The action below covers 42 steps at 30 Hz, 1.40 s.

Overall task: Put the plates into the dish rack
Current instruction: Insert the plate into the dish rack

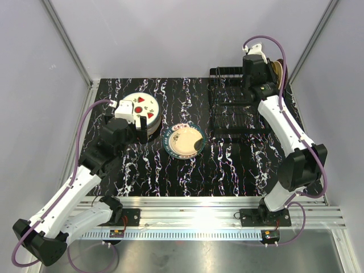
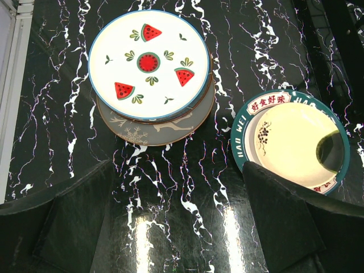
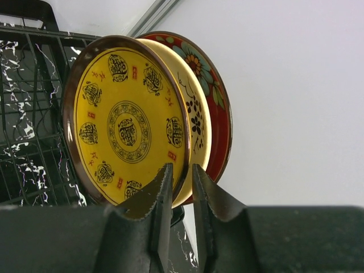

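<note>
A stack of plates stands at the table's back left, a white watermelon plate (image 1: 140,106) (image 2: 149,63) on top and a grey plate (image 2: 148,132) under it. A teal-rimmed plate (image 1: 183,140) (image 2: 293,142) lies to its right with a smaller cream plate on it. My left gripper (image 1: 135,127) (image 2: 182,227) hovers wide open just short of the stack, holding nothing. In the dish rack (image 1: 233,108) (image 3: 28,114) a yellow plate (image 3: 125,119), a cream plate (image 3: 196,122) and a red floral plate (image 3: 219,108) stand upright. My right gripper (image 1: 266,71) (image 3: 181,176) straddles the yellow plate's lower rim, its jaws slightly parted.
The black marbled table (image 1: 148,170) ends in a metal rail (image 1: 216,207) at the near side. White walls close in on the left, back and right. The rack fills the back right corner, its upright plates (image 1: 278,71) at its far right end.
</note>
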Tool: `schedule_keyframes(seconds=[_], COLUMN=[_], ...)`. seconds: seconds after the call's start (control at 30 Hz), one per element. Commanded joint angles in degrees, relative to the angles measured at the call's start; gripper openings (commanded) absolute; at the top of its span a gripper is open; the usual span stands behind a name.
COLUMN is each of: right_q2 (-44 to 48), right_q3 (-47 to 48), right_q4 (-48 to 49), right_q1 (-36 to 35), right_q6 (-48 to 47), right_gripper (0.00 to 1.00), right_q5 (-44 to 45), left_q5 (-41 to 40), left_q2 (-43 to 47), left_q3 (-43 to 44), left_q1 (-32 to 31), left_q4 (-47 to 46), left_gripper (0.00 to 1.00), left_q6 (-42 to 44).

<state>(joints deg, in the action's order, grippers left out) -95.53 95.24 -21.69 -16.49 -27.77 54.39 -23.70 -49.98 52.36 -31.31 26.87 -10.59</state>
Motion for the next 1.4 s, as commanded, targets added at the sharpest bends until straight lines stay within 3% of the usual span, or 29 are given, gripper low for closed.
schedule_keyframes(seconds=[0.0, 0.23, 0.37, 0.5, 0.57, 0.83, 1.0, 1.37], right_q2=[0.95, 1.57, 1.57, 2.10, 2.27, 3.59, 0.61, -7.13], right_q3=[2.84, 5.39, 9.16, 10.93, 11.89, 13.83, 12.60, 13.13], right_q4=[0.07, -2.91, -7.83, -12.22, -13.46, -19.35, -19.35, -16.36], right_q1=[-0.03, -0.73, -1.26, -1.35, -1.61, -2.76, -2.67, -1.70], right_q6=[0.70, 1.84, 5.61, 8.87, 10.45, 18.53, 21.26, 19.68], right_gripper=[0.27, 0.30, 0.42, 0.45, 0.43, 0.18, 0.15, 0.14], right_q5=[-0.25, -1.12, -3.32, -6.22, -6.84, -17.55, -20.55, -17.04], left_q5=[0.76, 0.68, 0.50, 0.41, 0.41, -0.02, -0.20, -0.29], left_q2=[0.58, 0.49, 0.49, 0.49, 0.40, 0.23, -0.12, 0.23], left_q3=[1.25, 1.34, 1.34, 1.26, 1.25, 1.25, 1.17, 1.25], left_q1=[-0.24, -0.24, -0.24, -0.24, -0.24, -0.24, -0.24, -0.24], left_q4=[-2.26, -2.18, -2.26, -2.18, -2.26, -2.18, -2.26, -2.18], left_gripper=[0.99, 0.99, 0.99, 0.99, 0.99, 0.99, 0.99, 0.99], left_q6=[-0.31, -0.31, -0.31, -0.22, -0.22, -0.13, -0.13, -0.05])
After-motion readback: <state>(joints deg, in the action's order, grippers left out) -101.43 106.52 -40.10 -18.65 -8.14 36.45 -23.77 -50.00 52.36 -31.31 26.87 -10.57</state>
